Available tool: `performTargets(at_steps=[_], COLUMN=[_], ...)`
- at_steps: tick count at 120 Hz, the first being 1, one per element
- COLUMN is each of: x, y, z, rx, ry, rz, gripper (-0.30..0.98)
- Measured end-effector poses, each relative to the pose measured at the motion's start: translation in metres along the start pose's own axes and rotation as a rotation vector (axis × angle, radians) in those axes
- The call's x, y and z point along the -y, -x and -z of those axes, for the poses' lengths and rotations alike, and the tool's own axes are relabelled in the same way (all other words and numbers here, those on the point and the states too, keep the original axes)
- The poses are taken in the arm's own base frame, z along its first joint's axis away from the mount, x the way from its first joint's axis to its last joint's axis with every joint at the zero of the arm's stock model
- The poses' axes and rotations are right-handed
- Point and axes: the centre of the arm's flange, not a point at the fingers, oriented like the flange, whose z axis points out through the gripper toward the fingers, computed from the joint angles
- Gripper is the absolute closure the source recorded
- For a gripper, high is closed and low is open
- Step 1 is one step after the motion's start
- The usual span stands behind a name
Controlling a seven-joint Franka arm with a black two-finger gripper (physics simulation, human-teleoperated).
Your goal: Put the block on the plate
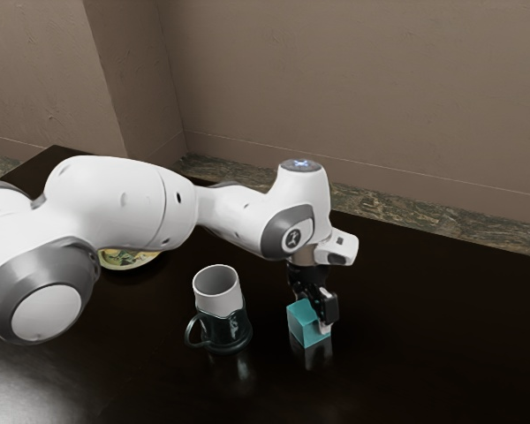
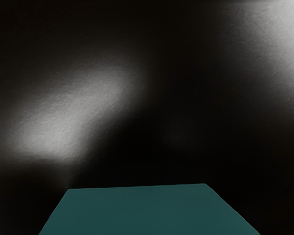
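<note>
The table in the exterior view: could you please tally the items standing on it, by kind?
Blocks: 1
Mugs: 1
Plates: 1, partly hidden behind the arm
Total: 3

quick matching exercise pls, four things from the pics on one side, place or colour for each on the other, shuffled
1. block
2. mug
3. plate
4. wall

A. partly hidden by the arm
B. brown
C. at the gripper
D. pale above, dark below

Pairs: 1-C, 2-D, 3-A, 4-B
</note>
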Motion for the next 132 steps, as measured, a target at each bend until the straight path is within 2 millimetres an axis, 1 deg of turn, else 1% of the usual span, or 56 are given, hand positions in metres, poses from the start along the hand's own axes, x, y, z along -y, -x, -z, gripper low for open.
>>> performTargets(at_steps=[19,35,56,80,88,96,100,104,111,116,124,132], x=[0.0,0.0,0.0,-0.001,-0.001,0.003,0.009,0.018,0.043,0.061,0.101,0.142], y=[0.0,0.0,0.001,0.0,0.0,0.001,0.002,0.005,0.013,0.021,0.04,0.064], z=[-0.001,-0.001,0.0,0.003,0.008,0.019,0.031,0.048,0.084,0.106,0.134,0.154], rx=[0.0,0.0,0.0,-0.002,-0.008,-0.02,-0.033,-0.052,-0.091,-0.11,-0.133,-0.139], ry=[0.0,0.001,0.001,0.002,0.001,-0.007,-0.014,-0.022,-0.045,-0.062,-0.077,-0.086], rz=[0.006,0.011,0.016,0.02,0.02,0.024,0.032,0.044,0.079,0.103,0.161,0.223], gripper=[0.17,0.23,0.26,0.27,0.27,0.27,0.28,0.28,0.28,0.27,0.27,0.27])
